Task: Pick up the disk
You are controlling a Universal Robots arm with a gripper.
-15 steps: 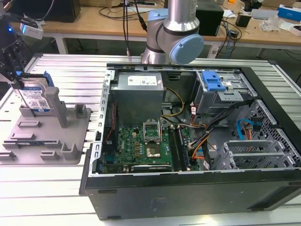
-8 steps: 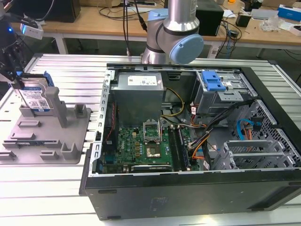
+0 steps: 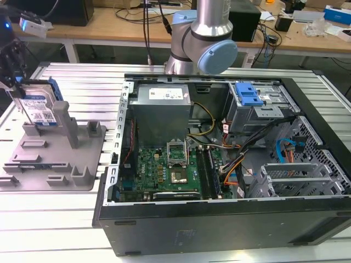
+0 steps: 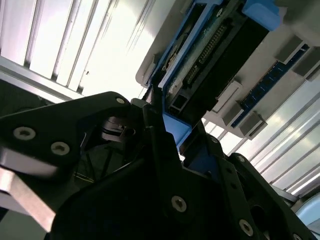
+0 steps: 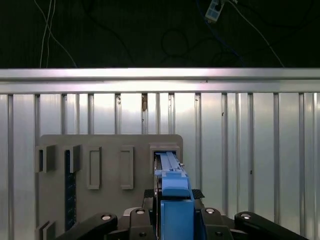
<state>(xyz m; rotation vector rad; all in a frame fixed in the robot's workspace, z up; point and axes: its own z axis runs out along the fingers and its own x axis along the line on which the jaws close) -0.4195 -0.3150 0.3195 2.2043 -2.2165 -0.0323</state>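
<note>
Open computer case [image 3: 230, 164] — grey holder plate [image 3: 55, 159], apparently plastic.

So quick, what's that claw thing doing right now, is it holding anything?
Gripper: shut on the disk, gripping it edge-on at the grey holder plate.

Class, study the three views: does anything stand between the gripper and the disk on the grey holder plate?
Nothing visible does. In both wrist views the gripper already straddles the disk at its blue rail, with the disk standing on edge in the grey holder plate.
</note>
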